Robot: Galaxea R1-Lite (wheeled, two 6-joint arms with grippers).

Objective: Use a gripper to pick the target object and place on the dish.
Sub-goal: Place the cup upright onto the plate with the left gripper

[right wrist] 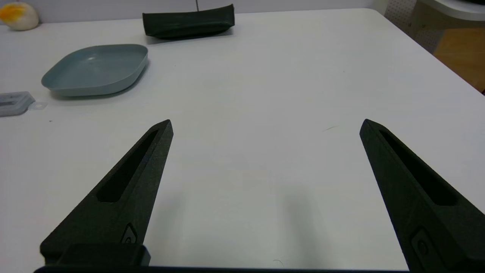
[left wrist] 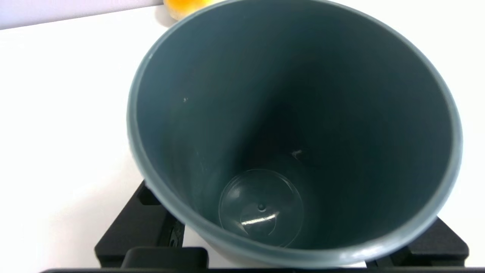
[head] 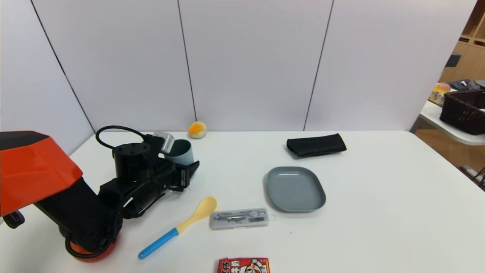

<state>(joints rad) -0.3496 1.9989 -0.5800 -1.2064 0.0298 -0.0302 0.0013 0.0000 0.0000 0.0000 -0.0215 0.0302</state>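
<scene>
The pale blue-green cup (head: pixel 182 151) stands upright at the back left of the white table. My left gripper (head: pixel 183 163) reaches low around the cup's lower part, and its silver camera box hides part of the rim. In the left wrist view the cup's dark teal inside (left wrist: pixel 288 125) fills the picture, and its rim covers the place where the gripper meets the wall. The grey-blue dish (head: pixel 295 188) lies empty near the table's middle, also seen as the dish (right wrist: pixel 96 69) in the right wrist view. My right gripper (right wrist: pixel 266 123) hovers open over bare table, out of the head view.
A yellow spoon with a blue handle (head: pixel 178 226) and a clear rectangular case (head: pixel 239 218) lie in front of the cup and dish. A black pouch (head: pixel 316 145) lies behind the dish. An orange-white ball (head: pixel 197 129) sits by the wall. A red packet (head: pixel 243 265) is at the front edge.
</scene>
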